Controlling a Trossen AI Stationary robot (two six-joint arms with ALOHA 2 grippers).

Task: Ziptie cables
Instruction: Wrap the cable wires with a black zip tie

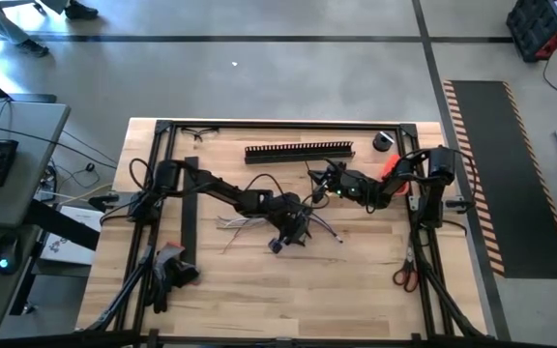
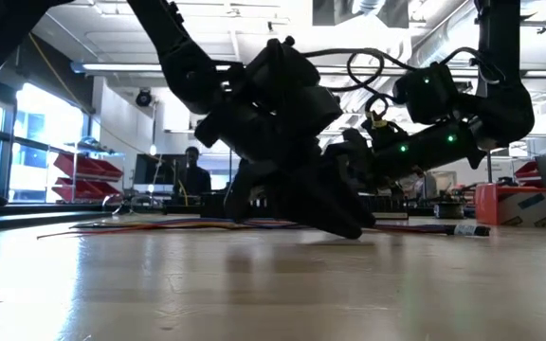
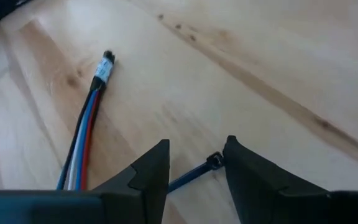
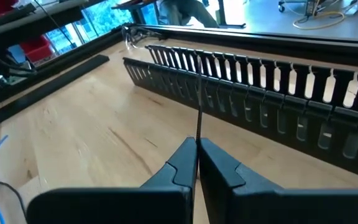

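Note:
The cables (image 1: pixel 245 222) lie loose on the wooden table near its middle, a bunch of pale and coloured wires. In the left wrist view one labelled bundle end (image 3: pixel 103 67) rests flat on the wood. My left gripper (image 1: pixel 288 237) hangs low over the table beside them, open (image 3: pixel 196 149). A dark blue zip tie (image 3: pixel 194 174) with its head (image 3: pixel 214 160) lies between its fingers; whether they touch it cannot be told. My right gripper (image 1: pixel 325 186) sits farther back, shut (image 4: pixel 197 146) on a thin dark strand (image 4: pixel 198 106). My right gripper pinches the thin dark strand between its two fingers, at the part of the strand just past the fingertips (image 4: pixel 197 134). The strand runs straight on from the fingertips, in line with the fingers, toward the slotted strip. Its far end is free.
A long black slotted strip (image 1: pixel 298 151) lies along the far side, just ahead of my right gripper (image 4: pixel 260 81). A flat black strip (image 1: pixel 190 208) lies on the left. Red-handled scissors (image 1: pixel 404 278) and a black roll (image 1: pixel 384 141) are on the right. A person (image 2: pixel 193 175) sits beyond the table.

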